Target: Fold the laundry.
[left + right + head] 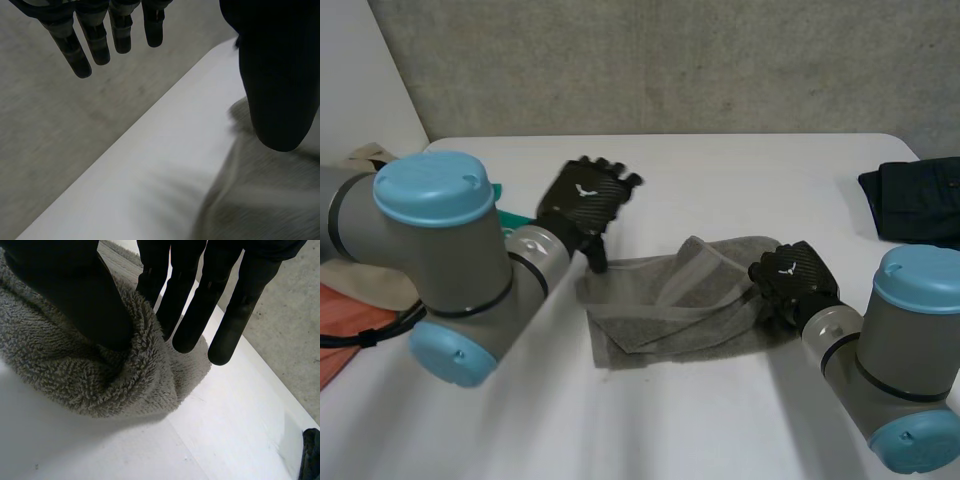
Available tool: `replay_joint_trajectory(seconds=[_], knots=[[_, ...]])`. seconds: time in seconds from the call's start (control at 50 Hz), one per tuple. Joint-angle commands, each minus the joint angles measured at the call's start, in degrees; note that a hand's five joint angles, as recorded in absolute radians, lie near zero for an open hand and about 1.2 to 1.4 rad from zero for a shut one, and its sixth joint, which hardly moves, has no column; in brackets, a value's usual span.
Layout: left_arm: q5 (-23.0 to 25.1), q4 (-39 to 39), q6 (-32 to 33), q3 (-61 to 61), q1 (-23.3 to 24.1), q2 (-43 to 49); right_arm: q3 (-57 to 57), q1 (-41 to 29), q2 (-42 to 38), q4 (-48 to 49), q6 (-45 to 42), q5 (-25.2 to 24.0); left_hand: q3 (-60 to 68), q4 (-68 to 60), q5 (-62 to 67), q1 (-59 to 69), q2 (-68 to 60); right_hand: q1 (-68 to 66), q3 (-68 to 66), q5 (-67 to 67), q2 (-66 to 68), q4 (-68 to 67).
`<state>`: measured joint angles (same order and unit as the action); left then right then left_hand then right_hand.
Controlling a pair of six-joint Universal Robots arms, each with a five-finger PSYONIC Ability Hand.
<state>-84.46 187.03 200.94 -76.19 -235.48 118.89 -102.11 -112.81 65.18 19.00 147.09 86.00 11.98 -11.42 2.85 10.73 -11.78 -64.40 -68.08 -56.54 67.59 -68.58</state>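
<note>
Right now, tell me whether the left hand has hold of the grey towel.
No: the left hand has its fingers straight, clear of the grey towel, pinching nothing against the thumb.

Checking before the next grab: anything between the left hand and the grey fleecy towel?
Nothing visible. The open left hand is at the far left corner of the grey fleecy towel; the right hand pinches its right edge.

left hand (585, 205) with straight fingers; right hand (790, 278) low, thumb and fingers tight on the towel (690, 312)
</note>
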Motion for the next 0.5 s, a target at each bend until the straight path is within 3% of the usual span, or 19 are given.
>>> replay_joint_trajectory(seconds=[0.02,0.16,0.24,0.38,0.5], knots=[[5.87,0.09,-3.54,-1.33,7.13,0.28,-0.28,0.31,0.13,-0.19,-0.23,0.22,-1.98,1.42,-2.85,-0.73,1.78,-15.6,-11.92,-13.46,12.41,-11.42],[5.1,1.76,-1.7,2.08,10.66,7.3,-0.72,0.13,0.3,-1.07,-0.23,0.31,-1.98,1.42,-2.85,-0.73,1.78,-15.6,-11.92,-13.46,12.41,-11.42],[1.95,1.94,0.85,5.16,10.66,11.09,-1.07,0.13,0.65,-1.24,-0.14,0.14,-1.98,1.42,-2.85,-0.73,1.78,-15.6,-11.92,-13.46,12.41,-11.42],[0.44,2.2,1.73,8.25,10.75,15.49,-1.16,0.22,0.92,-1.24,-0.14,0.05,-1.98,1.42,-2.85,-0.73,1.78,-15.6,-11.92,-13.46,12.41,-11.42],[-2.28,4.13,1.91,12.55,8.29,18.39,-1.43,0.31,1.09,-1.16,-0.23,0.05,-1.98,1.42,-2.85,-0.73,1.78,-15.6,-11.92,-13.46,12.41,-11.42]])
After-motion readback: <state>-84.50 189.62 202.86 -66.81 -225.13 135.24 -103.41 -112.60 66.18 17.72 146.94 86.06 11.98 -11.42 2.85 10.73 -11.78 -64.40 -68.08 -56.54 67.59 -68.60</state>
